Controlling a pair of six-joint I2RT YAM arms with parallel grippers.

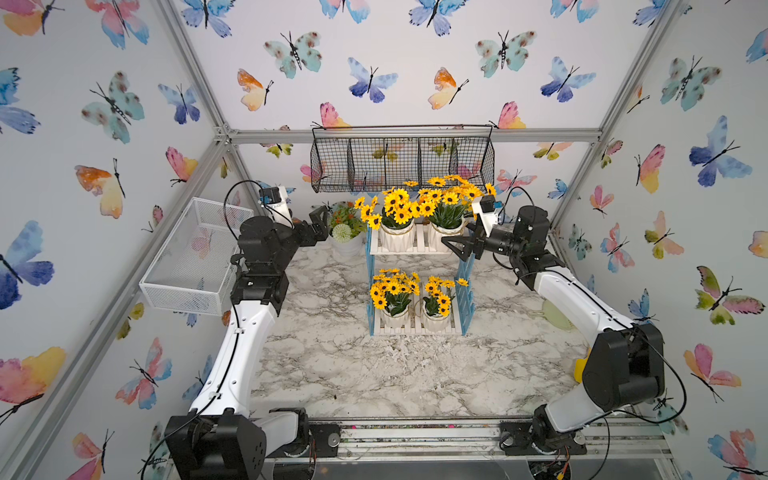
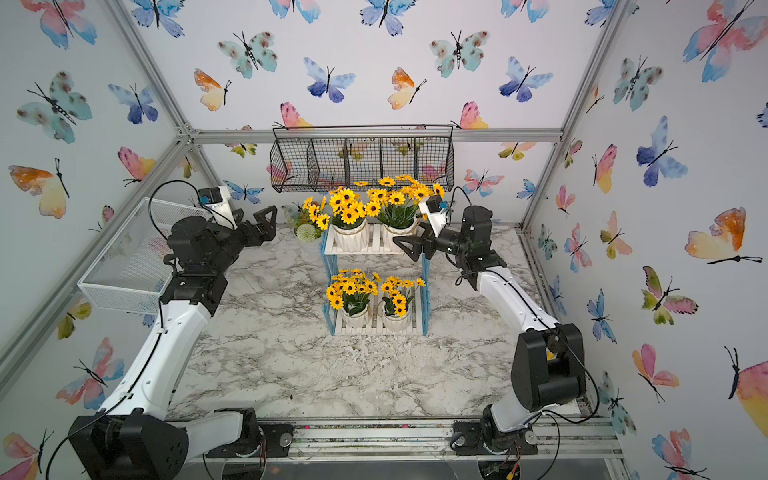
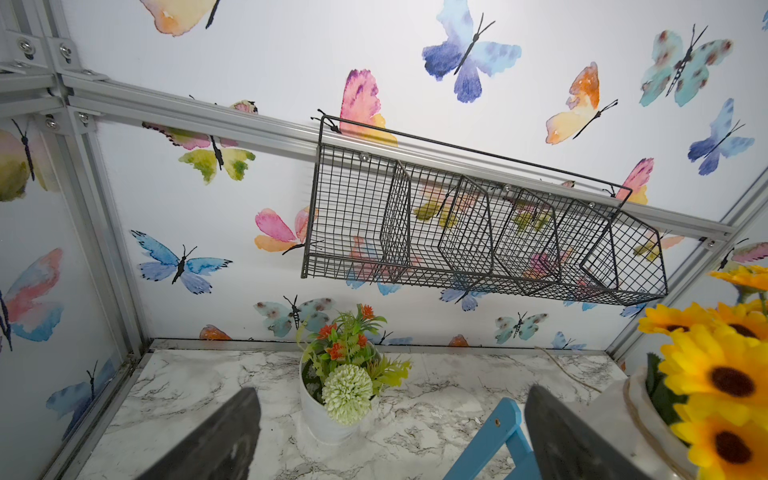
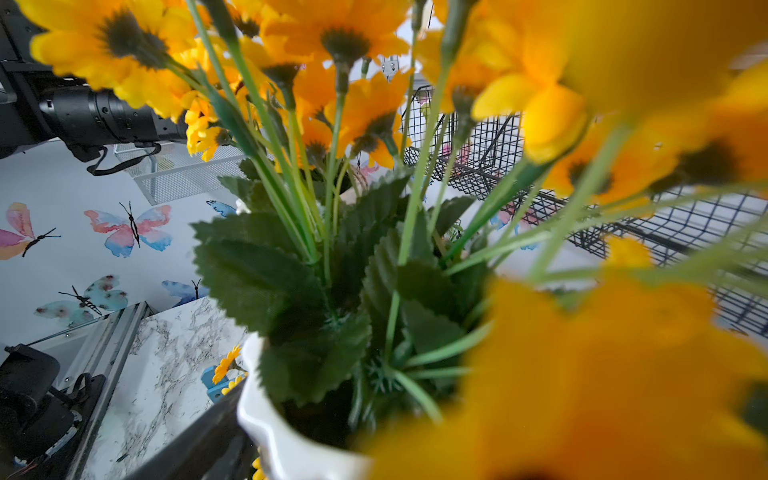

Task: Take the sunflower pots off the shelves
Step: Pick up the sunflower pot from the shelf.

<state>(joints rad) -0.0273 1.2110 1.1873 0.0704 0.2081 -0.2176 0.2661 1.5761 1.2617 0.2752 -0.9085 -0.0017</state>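
1. Right wrist view was filled by the upper right sunflower pot (image 4: 274, 440), its blooms blurred against the lens. One dark finger (image 4: 199, 449) lay just beside the pot's white wall; whether it touched could not be told.
2. Both top views showed the right gripper (image 1: 454, 249) at that same pot (image 1: 436, 237), at the right end of the upper board. Its pincer was spread wide and not clamped.
3. The shelves (image 1: 369, 270) stood mid-way across the marble table (image 1: 332, 365) with all four sunflower pots on them. A second pot (image 1: 397, 237) was on the upper board, and two (image 1: 394, 318) (image 1: 434, 320) were on the lower board.
4. The left gripper (image 1: 319, 226) hovered just beside the shelves' upper tier on their left side, its pincer apart and holding nothing. The left wrist view showed its fingers (image 3: 220, 436) wide, with the pompom pot (image 3: 328, 411) on the table beyond.
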